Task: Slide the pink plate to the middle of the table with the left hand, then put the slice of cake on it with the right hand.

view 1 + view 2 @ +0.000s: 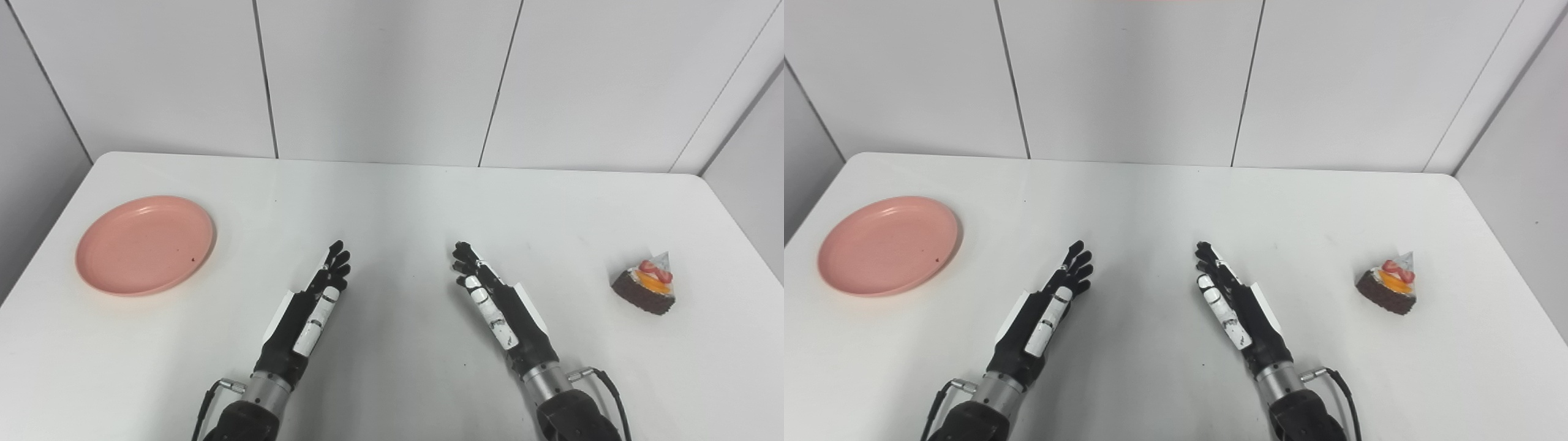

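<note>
A pink plate (146, 245) lies flat on the white table (392, 202) at the far left. A slice of chocolate cake (647, 286) topped with strawberry and orange sits at the far right. My left hand (312, 306) rests near the table's middle front, fingers stretched out and holding nothing, well to the right of the plate. Opposite it, my right hand (493, 303) is also open and empty, a good way left of the cake. Both hands point away from me, palms facing each other.
White wall panels (380, 79) rise behind the table's far edge. The table's left and right edges are close to the plate and the cake. A thin cable (606, 383) loops off the right wrist.
</note>
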Motion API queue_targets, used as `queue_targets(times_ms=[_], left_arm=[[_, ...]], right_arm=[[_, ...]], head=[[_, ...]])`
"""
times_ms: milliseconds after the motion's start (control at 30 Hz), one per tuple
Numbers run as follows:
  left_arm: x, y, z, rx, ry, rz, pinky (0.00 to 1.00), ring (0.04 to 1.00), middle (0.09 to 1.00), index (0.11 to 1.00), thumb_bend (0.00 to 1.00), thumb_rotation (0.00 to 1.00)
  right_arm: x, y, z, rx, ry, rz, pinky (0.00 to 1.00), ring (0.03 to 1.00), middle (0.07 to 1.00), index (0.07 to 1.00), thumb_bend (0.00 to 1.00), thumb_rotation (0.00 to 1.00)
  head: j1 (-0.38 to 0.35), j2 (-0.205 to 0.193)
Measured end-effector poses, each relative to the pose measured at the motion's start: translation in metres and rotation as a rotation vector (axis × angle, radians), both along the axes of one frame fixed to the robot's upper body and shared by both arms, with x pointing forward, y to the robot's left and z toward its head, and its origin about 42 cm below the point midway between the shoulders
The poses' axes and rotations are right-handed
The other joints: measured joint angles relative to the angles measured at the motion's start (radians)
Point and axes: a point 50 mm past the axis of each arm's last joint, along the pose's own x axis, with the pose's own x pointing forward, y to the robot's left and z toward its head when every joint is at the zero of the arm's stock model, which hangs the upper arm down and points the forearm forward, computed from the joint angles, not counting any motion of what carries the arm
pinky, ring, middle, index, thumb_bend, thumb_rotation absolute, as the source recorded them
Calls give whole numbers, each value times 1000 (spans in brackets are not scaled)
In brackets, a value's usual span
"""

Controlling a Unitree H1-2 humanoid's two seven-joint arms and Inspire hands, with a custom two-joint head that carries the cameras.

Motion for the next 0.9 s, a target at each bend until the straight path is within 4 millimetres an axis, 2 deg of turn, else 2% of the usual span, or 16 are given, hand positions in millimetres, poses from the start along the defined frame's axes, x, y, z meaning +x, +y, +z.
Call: queue_targets(times_ms=[567, 733, 767, 833, 867, 900], left_arm=[[0, 0, 0, 1, 0, -1, 941, 969, 986, 981, 401, 1000], [0, -2, 0, 2, -1, -3, 942, 969, 984, 976, 419, 1000], [0, -3, 0, 4, -1, -3, 944, 970, 984, 973, 419, 1000], [0, -6, 0, 15, -4, -1, 948, 970, 984, 971, 413, 1000], [0, -8, 0, 16, -4, 3, 949, 970, 984, 970, 411, 1000], [0, -9, 0, 20, -5, 5, 946, 973, 985, 972, 404, 1000]], right_arm=[[0, 0, 0, 0, 0, 1, 880, 916, 935, 933, 343, 1000], [0, -1, -1, 2, -1, 2, 869, 908, 931, 928, 300, 1000], [1, -3, -1, 2, -3, 3, 875, 911, 932, 929, 290, 1000], [1, -6, -1, 0, -6, 5, 879, 911, 932, 930, 283, 1000], [1, -8, -1, 1, -5, 6, 881, 911, 932, 930, 280, 1000], [1, -9, -1, 2, -4, 6, 885, 915, 935, 934, 275, 1000]], head=[[3, 0], [81, -23], [125, -37], [126, -37], [159, -49], [160, -49]])
